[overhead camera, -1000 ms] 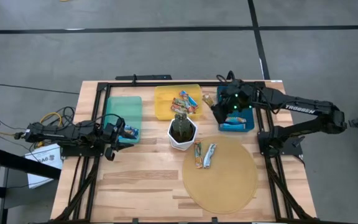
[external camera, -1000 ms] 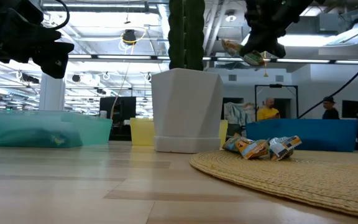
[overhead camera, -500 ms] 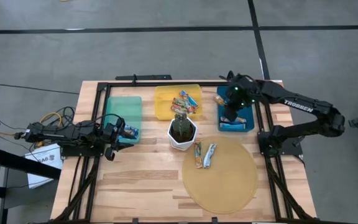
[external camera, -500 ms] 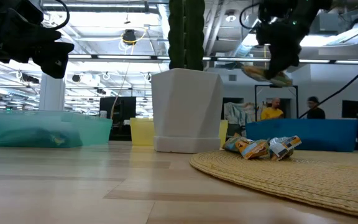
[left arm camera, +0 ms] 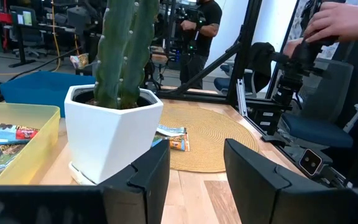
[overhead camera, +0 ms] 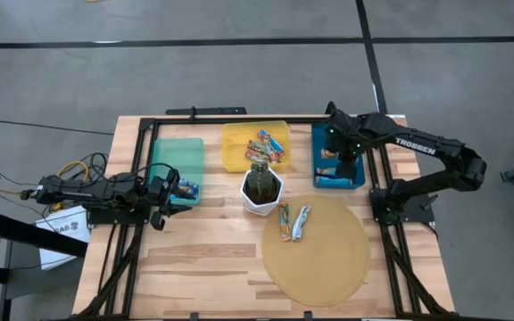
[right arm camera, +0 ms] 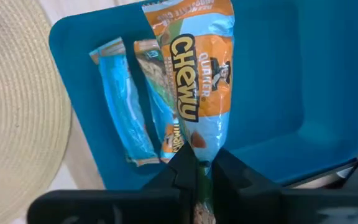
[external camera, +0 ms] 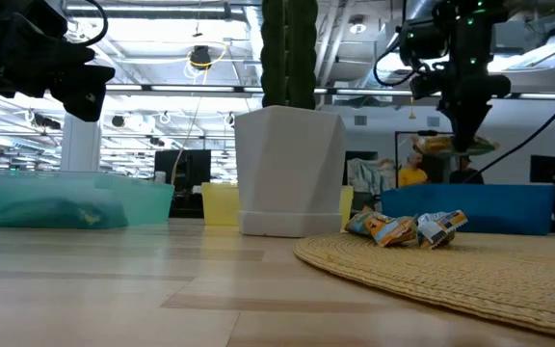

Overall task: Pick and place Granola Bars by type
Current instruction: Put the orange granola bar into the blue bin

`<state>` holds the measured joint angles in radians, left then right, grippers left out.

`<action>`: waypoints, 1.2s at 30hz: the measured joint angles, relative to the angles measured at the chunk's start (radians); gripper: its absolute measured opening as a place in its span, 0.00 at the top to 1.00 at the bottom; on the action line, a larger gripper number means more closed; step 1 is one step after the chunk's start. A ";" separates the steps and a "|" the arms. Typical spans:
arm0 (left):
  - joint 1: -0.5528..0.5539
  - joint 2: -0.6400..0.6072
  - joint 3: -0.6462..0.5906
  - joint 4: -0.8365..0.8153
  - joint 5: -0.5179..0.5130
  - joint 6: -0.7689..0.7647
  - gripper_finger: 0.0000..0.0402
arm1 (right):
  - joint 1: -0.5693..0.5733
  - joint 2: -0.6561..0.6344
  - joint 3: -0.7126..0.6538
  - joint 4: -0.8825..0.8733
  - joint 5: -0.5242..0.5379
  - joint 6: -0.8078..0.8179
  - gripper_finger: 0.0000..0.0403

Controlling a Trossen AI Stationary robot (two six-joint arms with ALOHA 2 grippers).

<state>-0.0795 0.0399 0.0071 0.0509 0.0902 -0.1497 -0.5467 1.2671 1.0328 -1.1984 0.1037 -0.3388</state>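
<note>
Bar: orange granola bar (right arm camera: 199,74) is hanging from right gripper (right arm camera: 197,167), over blue bin (right arm camera: 272,93).
Fingers: are clenching its end.
Left gripper (left arm camera: 194,177): is idling half-open, holding nothing, near teal bin (overhead camera: 177,159).

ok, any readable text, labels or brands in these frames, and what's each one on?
"CHEWY", with "QUAKER" small beside it: on the orange granola bar held in the right gripper over the blue tray.
"TROSSEN": on the right arm, high view.
Print on the bars in the yellow tray, on the woven mat and in the blue tray: too small or blurred to read.
</note>
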 joint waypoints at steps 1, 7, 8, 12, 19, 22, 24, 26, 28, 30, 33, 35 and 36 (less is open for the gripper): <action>0.000 0.000 0.000 0.000 0.000 0.000 0.64 | -0.005 -0.001 0.000 0.002 0.002 -0.010 0.96; 0.000 0.000 0.000 0.000 0.000 0.000 0.64 | -0.012 -0.002 -0.007 0.018 0.004 -0.029 0.95; 0.000 0.000 0.000 0.000 0.000 0.000 0.64 | -0.012 -0.002 -0.017 0.020 0.004 -0.030 0.95; 0.000 0.000 0.000 0.000 0.000 0.000 0.64 | -0.012 -0.002 -0.079 0.049 0.004 -0.029 0.96; 0.000 0.000 0.000 0.000 0.000 0.000 0.64 | 0.000 -0.002 -0.189 0.131 0.000 -0.028 0.95; 0.000 0.000 0.000 0.000 0.000 0.000 0.64 | 0.008 0.004 -0.217 0.145 0.000 -0.028 0.95; 0.000 0.000 0.000 0.000 0.000 0.000 0.64 | 0.010 0.020 -0.225 0.141 0.000 -0.028 0.95; 0.000 0.000 0.000 0.000 0.000 0.000 0.64 | 0.010 0.041 -0.226 0.133 0.000 -0.021 0.95; 0.000 0.000 0.000 0.000 0.000 0.000 0.64 | 0.010 0.070 -0.227 0.146 0.000 0.013 0.95; 0.000 0.000 0.000 0.000 0.000 0.000 0.64 | 0.009 0.095 -0.227 0.166 0.000 0.056 0.95; 0.000 0.000 0.000 0.000 0.000 0.000 0.64 | 0.009 0.128 -0.227 0.183 0.000 0.145 0.94; 0.000 0.000 0.000 0.000 0.000 0.000 0.64 | 0.009 0.145 -0.227 0.184 0.000 0.189 0.92; 0.000 0.000 0.000 0.000 0.000 0.000 0.64 | 0.008 0.152 -0.227 0.182 -0.001 0.208 0.90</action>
<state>-0.0799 0.0401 0.0074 0.0507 0.0902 -0.1495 -0.5384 1.4189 0.8062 -1.0166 0.1031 -0.1310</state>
